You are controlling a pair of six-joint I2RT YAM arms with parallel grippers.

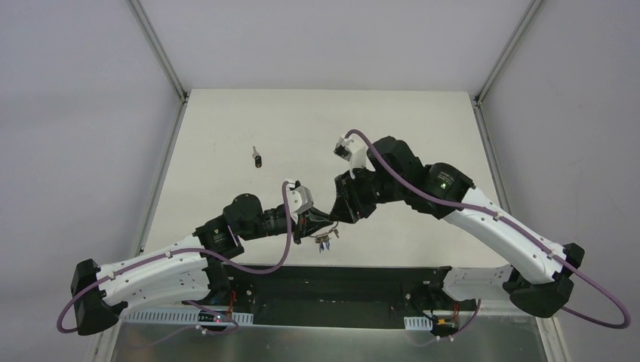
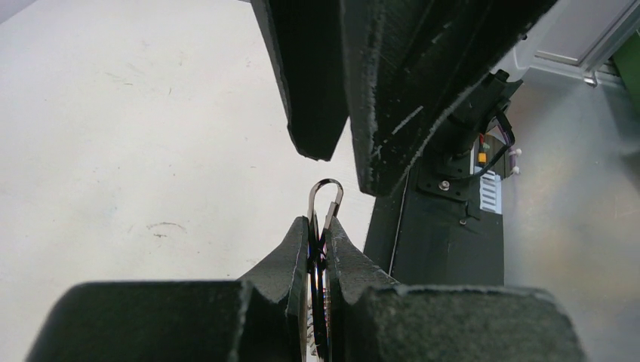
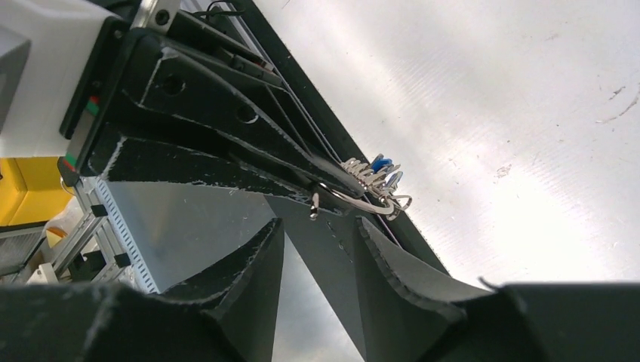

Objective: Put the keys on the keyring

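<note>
A: Ring (image 2: 326,181)?
B: Off the desk (image 1: 392,128), clamped edgewise in the fully closed left pincer (image 2: 318,226). A bunch of keys (image 3: 375,176), one blue-headed, appears threaded on it.
A: Right pincer (image 3: 318,230)?
B: Jaws half apart, empty, tips just beside the ring.
A: Outstanding?
B: One stray key (image 1: 258,157), dark-headed by the look of it, lies well apart on the desk. Mostly done, I judge.

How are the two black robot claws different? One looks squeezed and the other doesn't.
The left arm's black two-finger gripper is pinched shut; the right arm's black two-finger gripper has its jaws apart. The left one clamps the thin silver wire keyring, with small silver keys, one blue-headed, dangling from it; the right one holds nothing. Both are black, and they face each other closely, tips nearly meeting.
</note>
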